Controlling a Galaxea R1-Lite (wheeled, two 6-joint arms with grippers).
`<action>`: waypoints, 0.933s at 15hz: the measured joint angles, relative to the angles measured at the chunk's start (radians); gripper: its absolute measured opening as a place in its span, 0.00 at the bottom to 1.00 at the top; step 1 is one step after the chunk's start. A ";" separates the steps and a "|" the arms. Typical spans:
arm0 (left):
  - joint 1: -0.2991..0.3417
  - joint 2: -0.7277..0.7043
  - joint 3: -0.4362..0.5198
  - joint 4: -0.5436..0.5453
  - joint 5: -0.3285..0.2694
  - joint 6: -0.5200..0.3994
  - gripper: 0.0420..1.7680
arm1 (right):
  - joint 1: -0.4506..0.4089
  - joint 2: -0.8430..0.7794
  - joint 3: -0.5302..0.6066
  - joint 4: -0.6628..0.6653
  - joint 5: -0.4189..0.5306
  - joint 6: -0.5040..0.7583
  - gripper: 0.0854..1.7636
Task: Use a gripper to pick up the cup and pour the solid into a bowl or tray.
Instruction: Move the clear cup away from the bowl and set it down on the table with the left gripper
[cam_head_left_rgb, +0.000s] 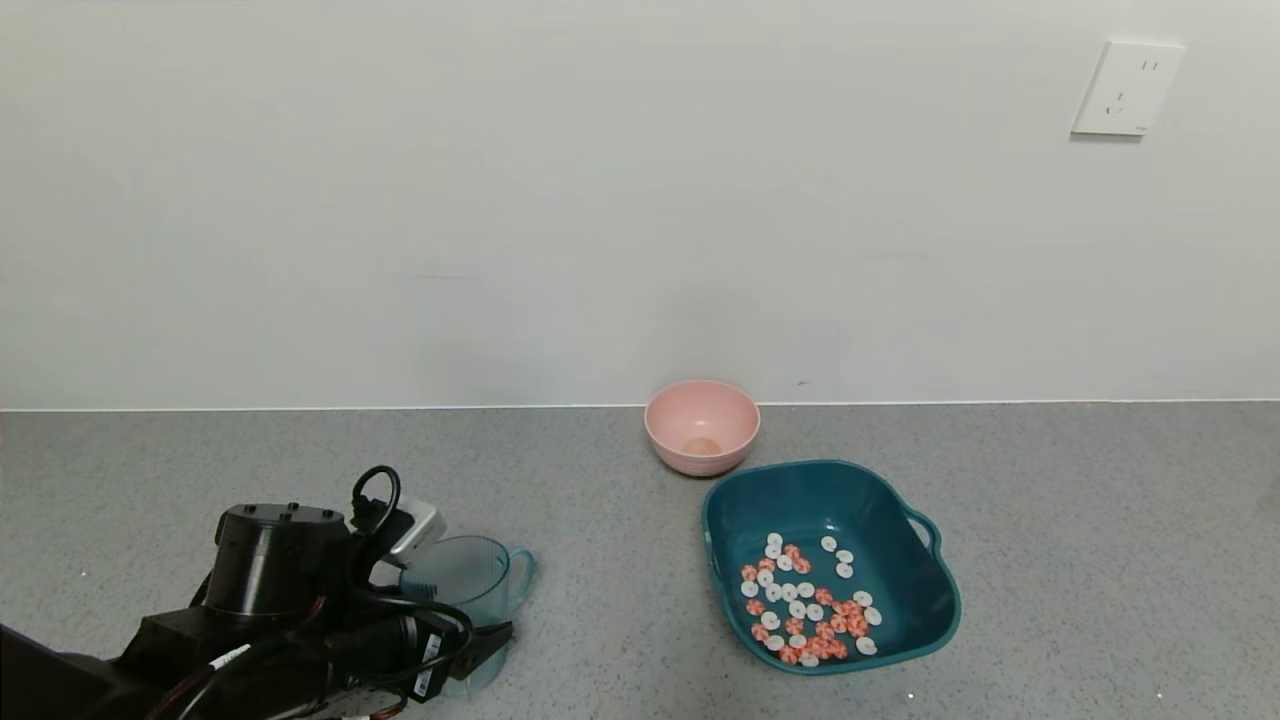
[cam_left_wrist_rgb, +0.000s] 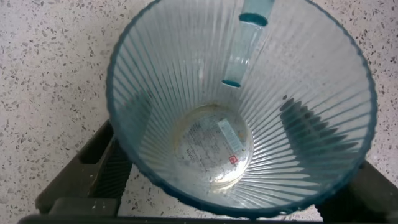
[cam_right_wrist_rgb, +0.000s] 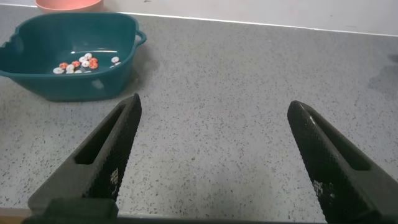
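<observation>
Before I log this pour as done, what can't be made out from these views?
1. Head view: the base of the cup is hidden behind the left hand.
2. Head view: an orange patch inside the pink bowl is too small to identify.
3. Head view: the right hand is out of frame; only its wrist view shows it.
4. Right wrist view: the frame edge cuts off one end of the tray.

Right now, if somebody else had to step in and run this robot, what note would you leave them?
Left claw: around the cup, a finger on each side; firmness of grip unclear. The cup stands upright on the counter and is empty.
Right claw: open, over bare counter, holding nothing.
The solid, white and orange discs, lies in the teal tray.
A pink bowl sits behind the tray.
Done: the pour.
Left: possibly only releasing the cup.
</observation>
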 joint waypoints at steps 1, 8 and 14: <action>0.000 -0.001 0.001 0.000 0.001 0.000 0.92 | 0.000 0.000 0.000 0.000 0.000 0.000 0.97; 0.000 -0.070 0.066 0.005 0.045 0.086 0.95 | 0.000 0.000 0.000 0.000 0.000 0.000 0.97; 0.000 -0.171 0.147 0.004 0.047 0.091 0.96 | 0.000 0.000 0.000 0.000 0.000 0.000 0.97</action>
